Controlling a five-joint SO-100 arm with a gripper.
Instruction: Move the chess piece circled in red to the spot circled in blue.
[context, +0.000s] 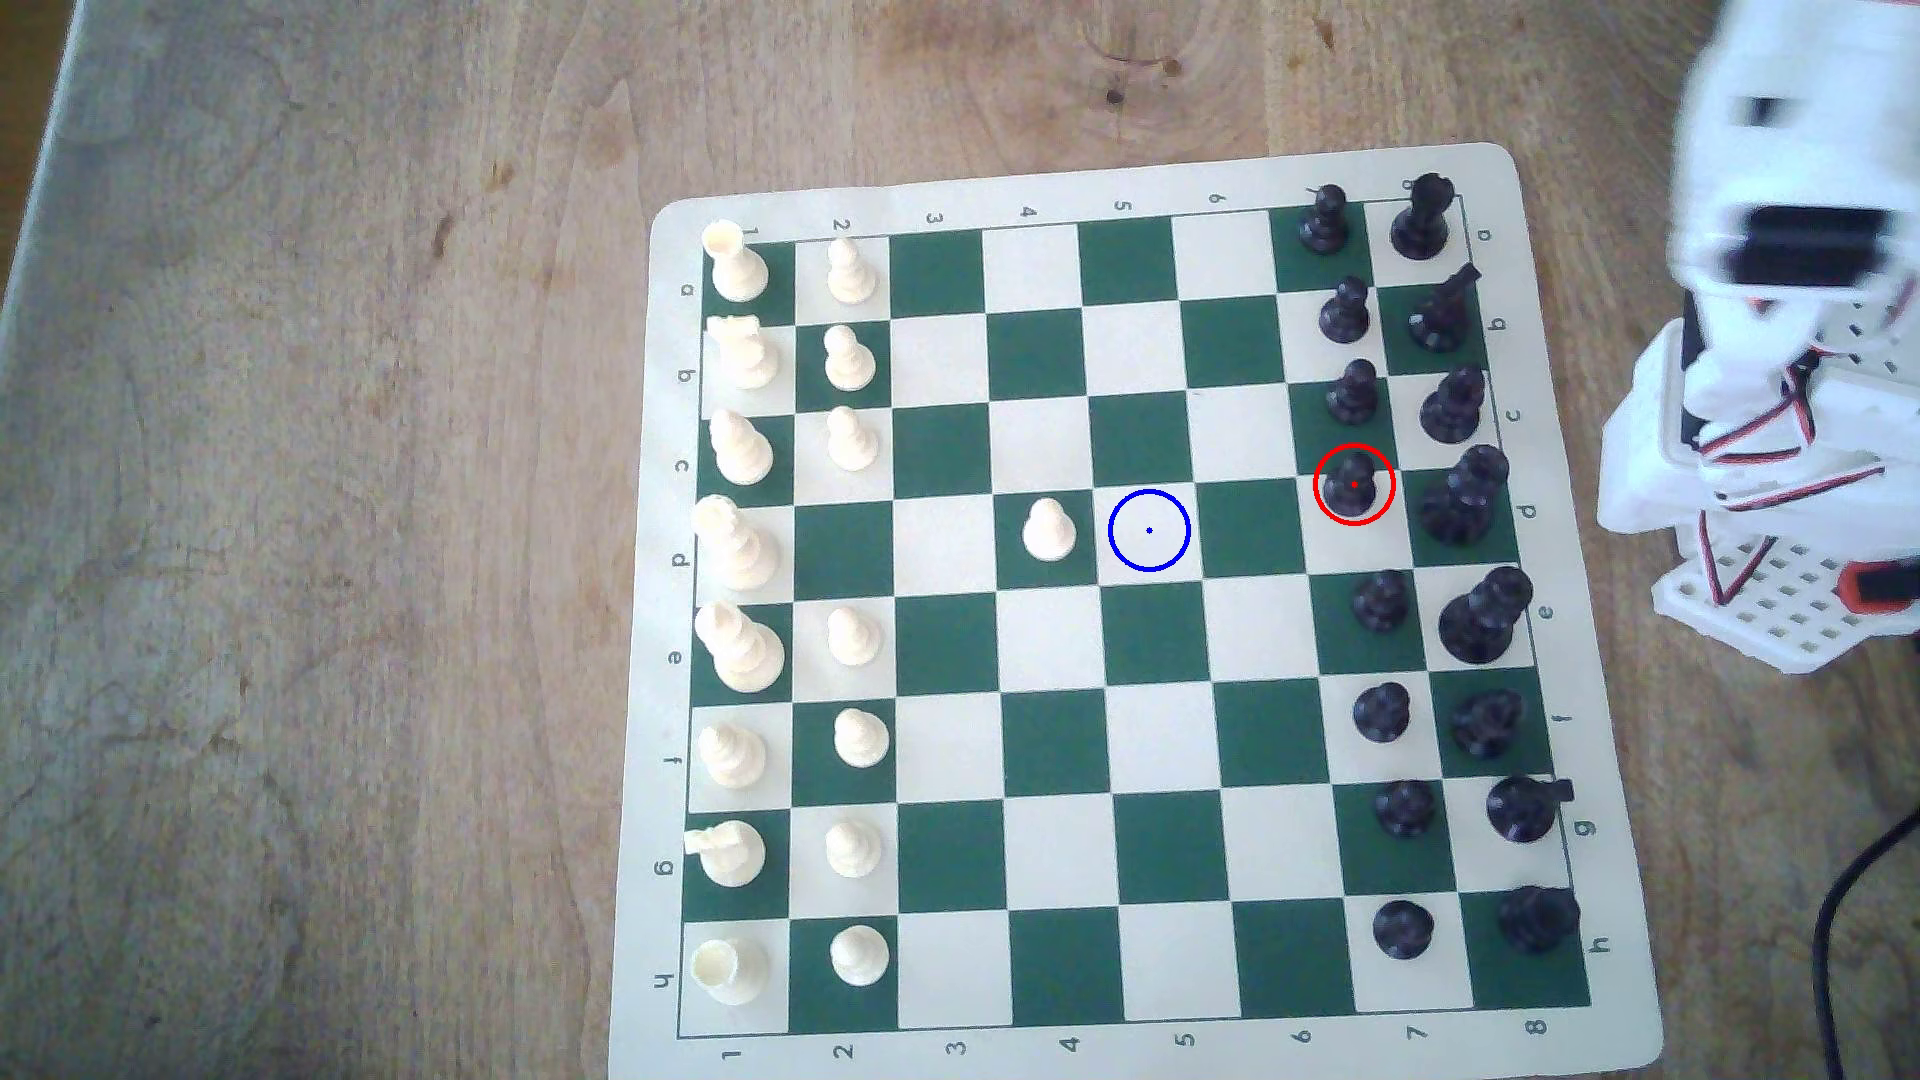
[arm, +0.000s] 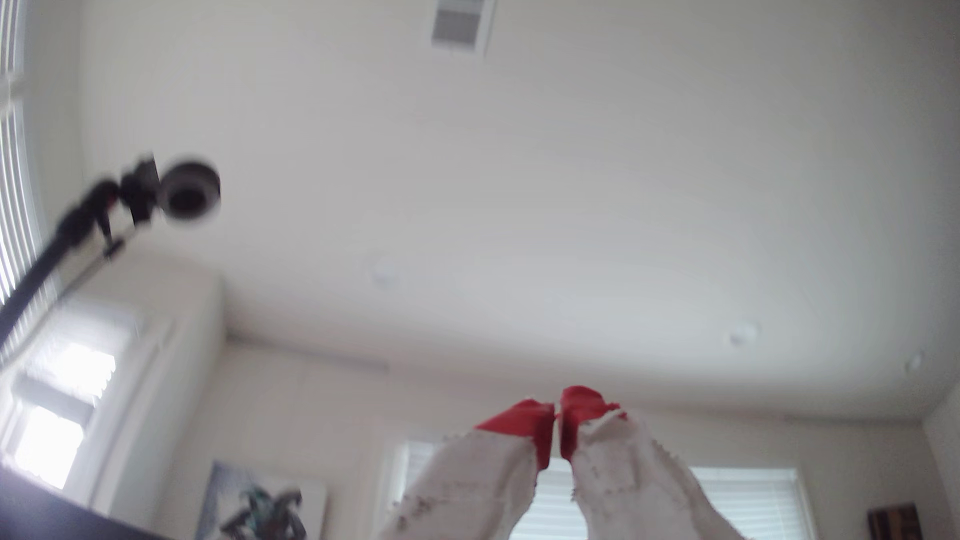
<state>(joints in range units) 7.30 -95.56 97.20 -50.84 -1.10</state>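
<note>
**Exterior view: pawn untouched, arm parked off the board**

The pawn is seen ringed in red on a cream square in file 7, row d, upright, with black pawns close on either side and a taller black piece just behind it. The spot is marked in blue on a cream square 2 files away, with a white pawn on the next square. The arm is blurred at the exterior view's right, off the board.

In the wrist view, the gripper is pointed at the ceiling, its red tips nearly touching and nothing held.

A neighbour could be knocked over on descent, the pawns being tightly spaced. The white pawn could be nudged at placement.
</note>
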